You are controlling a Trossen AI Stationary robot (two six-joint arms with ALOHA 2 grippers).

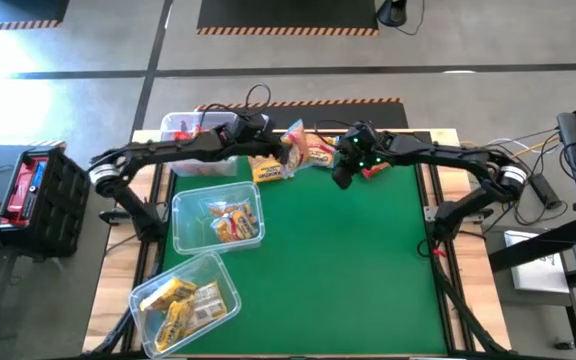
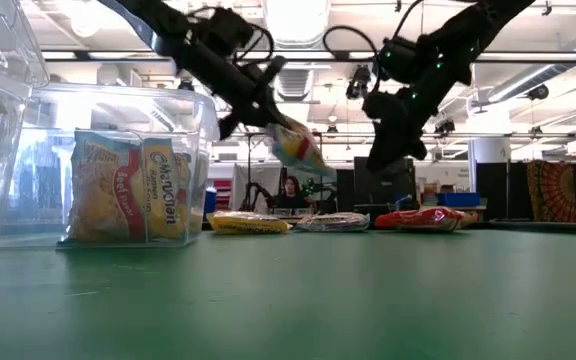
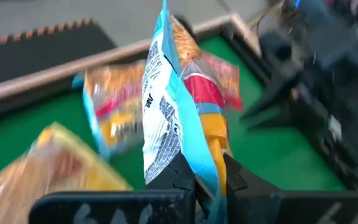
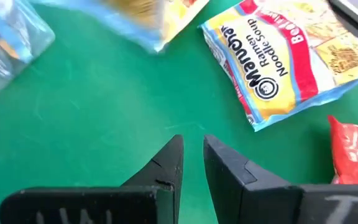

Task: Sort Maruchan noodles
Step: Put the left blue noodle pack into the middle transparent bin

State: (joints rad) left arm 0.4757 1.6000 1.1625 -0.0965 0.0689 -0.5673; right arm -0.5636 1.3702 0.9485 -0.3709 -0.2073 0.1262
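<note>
Left gripper (image 3: 207, 180) clamps blue-edged packet (image 3: 173, 118) aloft; right gripper (image 4: 191, 155) hovers.

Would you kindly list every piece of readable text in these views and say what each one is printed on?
"Maruchan Ramen Noodle Soup": on the blue-edged packet lying on the green mat.
"Maruchan": on the yellow packet inside the clear bin.
The fine print on the packet held by the left gripper is too blurred to read.
The right gripper bears blurred white marks.
</note>
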